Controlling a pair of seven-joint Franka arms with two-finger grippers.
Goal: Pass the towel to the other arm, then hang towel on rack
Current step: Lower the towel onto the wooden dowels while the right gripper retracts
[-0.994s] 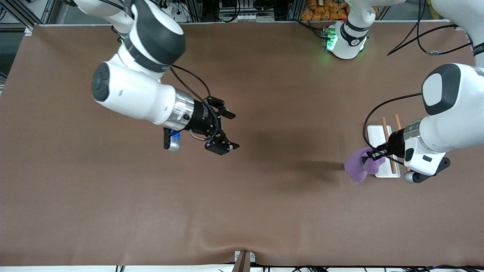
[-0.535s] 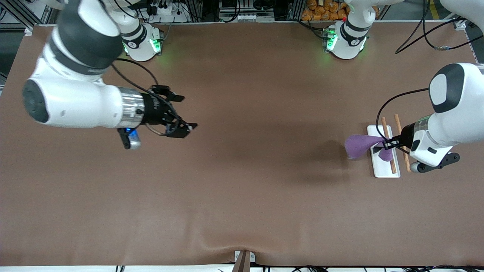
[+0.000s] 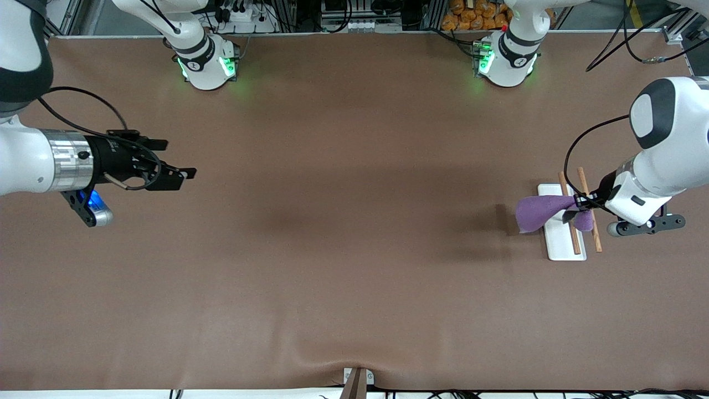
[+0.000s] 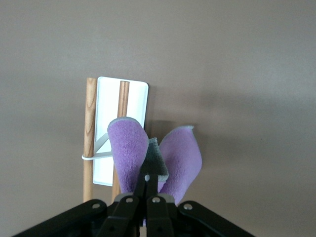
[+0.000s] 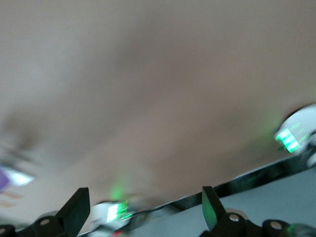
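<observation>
We see the left gripper clamping the towel over the rack (right gripper spread, empty).

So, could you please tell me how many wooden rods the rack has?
2: the rod over the white base and the rod past the base's edge, nearer the left arm's end; the towel hides part of each.

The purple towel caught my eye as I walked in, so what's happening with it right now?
The left gripper holds the towel, its fingers shut on a pinched fold, over the rack at the left arm's end of the table. The cloth hangs above the rack's two wooden rods but has not been let go. The right gripper is open and holds nothing, over the bare table at the right arm's end.
</observation>
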